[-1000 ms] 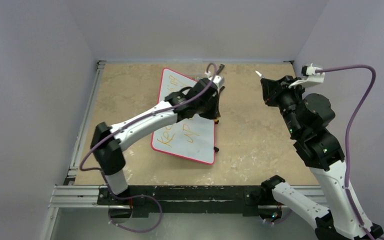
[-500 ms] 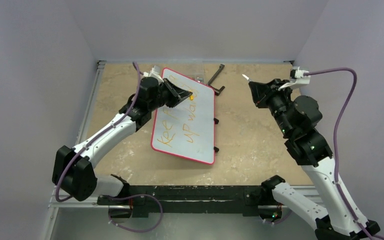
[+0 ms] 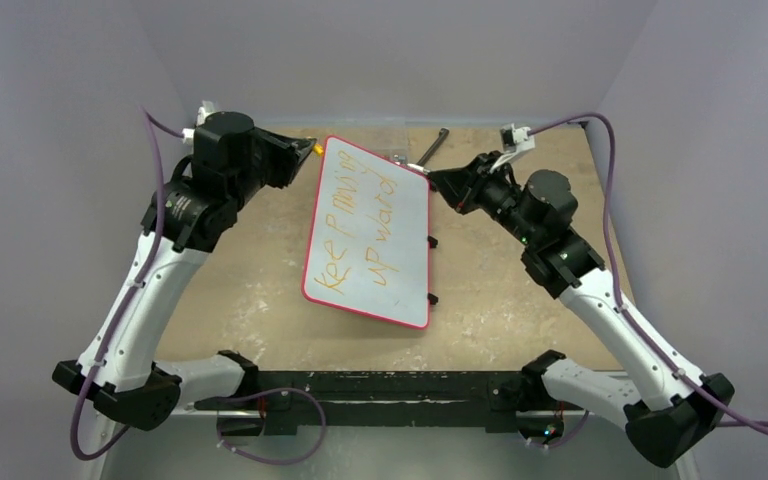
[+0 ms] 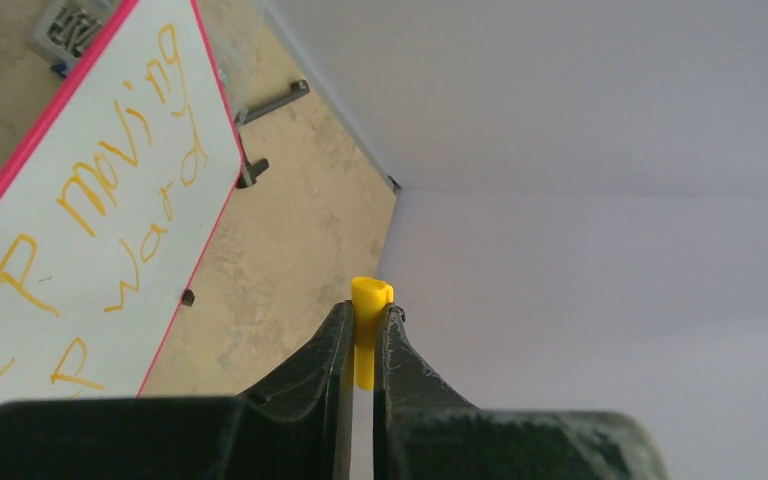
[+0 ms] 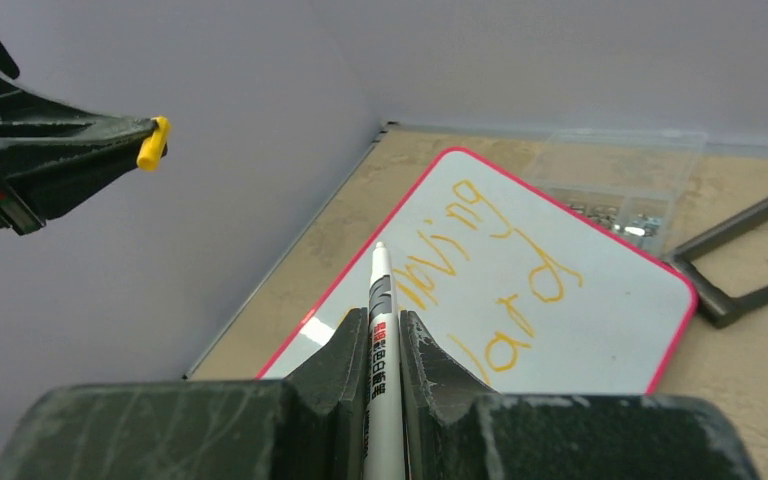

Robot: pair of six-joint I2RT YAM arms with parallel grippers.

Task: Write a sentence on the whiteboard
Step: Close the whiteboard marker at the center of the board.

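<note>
The whiteboard [image 3: 407, 285] lies flat on the table, red-framed, small black feet [image 3: 432, 242] on its right edge. The sentence [image 3: 365, 225] is orange lettering in two lines, reading roughly "Keep moving upward"; it also shows in the left wrist view [image 4: 100, 180] and the right wrist view [image 5: 480, 260]. My left gripper [image 3: 312, 150] is raised left of the board's far corner, shut on a yellow cap [image 4: 370, 295]. My right gripper [image 3: 436, 177] hangs over the board's far right corner, shut on a white marker pen [image 5: 379, 285], tip pointing towards the board and above it.
A black L-shaped bar [image 3: 432, 150] lies on the table behind the board. A clear plastic box [image 5: 620, 190] of small parts sits against the board's far edge. Grey walls close in the table on three sides.
My left arm swung left off the board and lifted, keeping the yellow cap. My right arm moved left to the board's far right corner with the marker pen.
</note>
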